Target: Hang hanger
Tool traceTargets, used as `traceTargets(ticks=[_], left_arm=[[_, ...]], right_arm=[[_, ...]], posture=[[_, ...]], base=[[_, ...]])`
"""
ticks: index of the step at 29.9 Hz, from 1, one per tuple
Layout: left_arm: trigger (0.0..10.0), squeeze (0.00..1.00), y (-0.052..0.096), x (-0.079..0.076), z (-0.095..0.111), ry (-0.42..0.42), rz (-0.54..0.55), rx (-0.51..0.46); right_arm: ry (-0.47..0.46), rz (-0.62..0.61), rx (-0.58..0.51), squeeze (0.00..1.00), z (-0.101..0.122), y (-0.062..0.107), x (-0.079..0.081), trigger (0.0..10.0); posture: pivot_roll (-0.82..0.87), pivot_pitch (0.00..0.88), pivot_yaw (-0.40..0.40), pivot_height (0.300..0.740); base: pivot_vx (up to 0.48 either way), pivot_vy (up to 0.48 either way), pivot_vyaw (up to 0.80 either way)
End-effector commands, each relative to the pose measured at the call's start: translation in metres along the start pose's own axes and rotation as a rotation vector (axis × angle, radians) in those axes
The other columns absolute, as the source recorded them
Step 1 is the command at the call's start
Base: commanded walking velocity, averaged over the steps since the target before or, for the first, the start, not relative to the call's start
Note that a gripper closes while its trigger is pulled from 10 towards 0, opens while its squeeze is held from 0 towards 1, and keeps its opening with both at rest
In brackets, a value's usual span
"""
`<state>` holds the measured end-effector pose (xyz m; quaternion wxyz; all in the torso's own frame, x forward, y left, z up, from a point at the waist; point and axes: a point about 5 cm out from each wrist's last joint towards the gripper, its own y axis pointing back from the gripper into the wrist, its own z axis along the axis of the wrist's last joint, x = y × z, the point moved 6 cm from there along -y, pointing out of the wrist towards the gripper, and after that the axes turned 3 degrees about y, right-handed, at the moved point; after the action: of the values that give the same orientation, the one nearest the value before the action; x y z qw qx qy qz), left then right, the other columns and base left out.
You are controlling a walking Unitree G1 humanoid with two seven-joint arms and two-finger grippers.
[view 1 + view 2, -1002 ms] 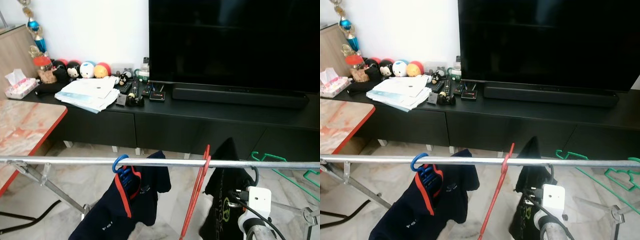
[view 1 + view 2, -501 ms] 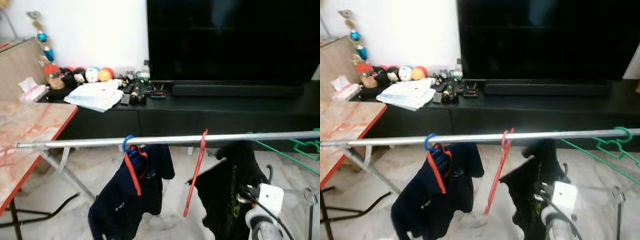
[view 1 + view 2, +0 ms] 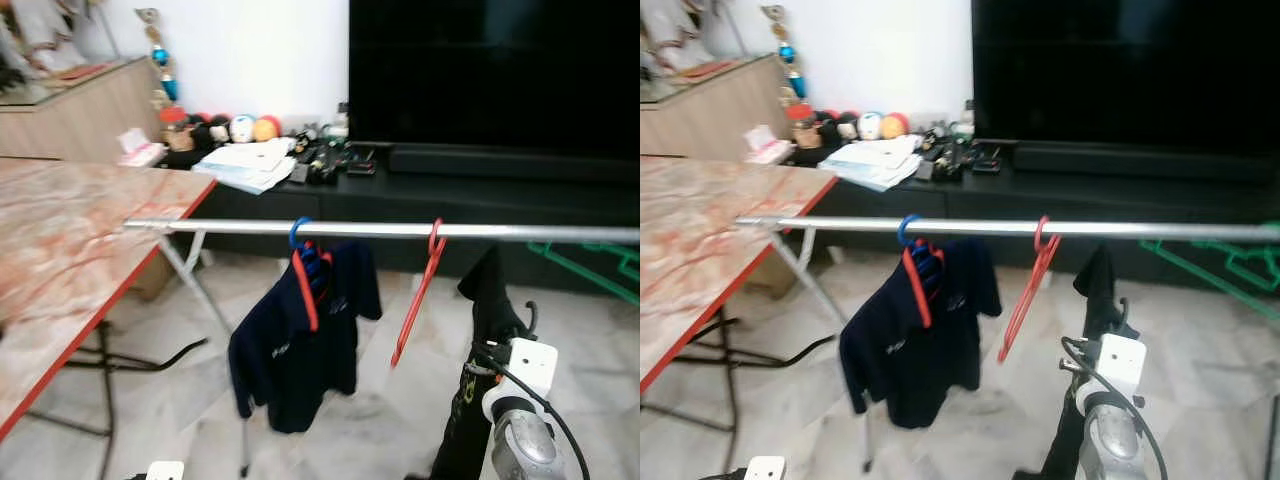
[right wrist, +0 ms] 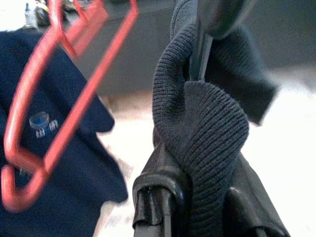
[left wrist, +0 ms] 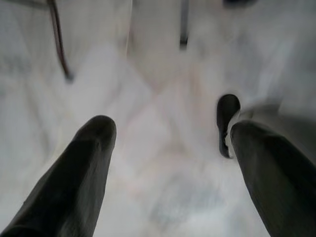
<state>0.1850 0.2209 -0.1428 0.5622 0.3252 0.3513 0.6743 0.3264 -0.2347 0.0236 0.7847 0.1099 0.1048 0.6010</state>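
Held dark garment (image 4: pixel 207 133) clamped in right gripper (image 4: pixel 197 197) beside red hanger (image 3: pixel 418 290), apparently below rail (image 3: pixel 380 229); left gripper (image 5: pixel 168 148) spread over floor (image 5: pixel 148 98).

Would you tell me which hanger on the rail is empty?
The red hanger is bare; the blue hanger to its left carries a navy shirt.

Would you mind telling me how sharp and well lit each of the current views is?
Left and right eye views: slightly soft, evenly daylit; the rail and red hanger stay readable, the TV is a dark mass. Left wrist view: blurred pale floor beyond the left end effector. Right wrist view: the dark garment in the right end effector is sharp, the background blurred.
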Motion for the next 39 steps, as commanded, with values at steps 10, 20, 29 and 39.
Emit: traceTargets(ticks=[10, 20, 29, 39], left_arm=[[10.0, 0.00, 0.001, 0.018, -0.002, 0.039, 0.039, 0.026], [10.0, 0.00, 0.001, 0.018, -0.006, 0.041, 0.042, 0.040], [10.0, 0.00, 0.001, 0.018, -0.005, 0.040, 0.041, 0.035], [10.0, 0.00, 0.002, 0.018, -0.008, 0.040, 0.044, 0.044]], right_arm=[[0.015, 0.019, -0.048, 0.00, 0.023, -0.014, 0.009, 10.0], [0.004, 0.016, -0.045, 0.00, 0.022, -0.015, 0.012, 10.0], [0.005, 0.020, -0.037, 0.00, 0.019, -0.015, 0.014, 10.0], [0.003, 0.023, -0.037, 0.00, 0.019, -0.016, 0.016, 10.0]], posture=[[-0.07, 0.000, 0.058, 0.740], [-0.06, 0.000, 0.065, 0.740], [-0.05, 0.000, 0.067, 0.740], [-0.05, 0.000, 0.068, 0.740]], base=[[-0.339, 0.000, 0.00], [-0.344, 0.000, 0.00], [-0.345, 0.000, 0.00], [-0.067, 0.000, 0.00]])
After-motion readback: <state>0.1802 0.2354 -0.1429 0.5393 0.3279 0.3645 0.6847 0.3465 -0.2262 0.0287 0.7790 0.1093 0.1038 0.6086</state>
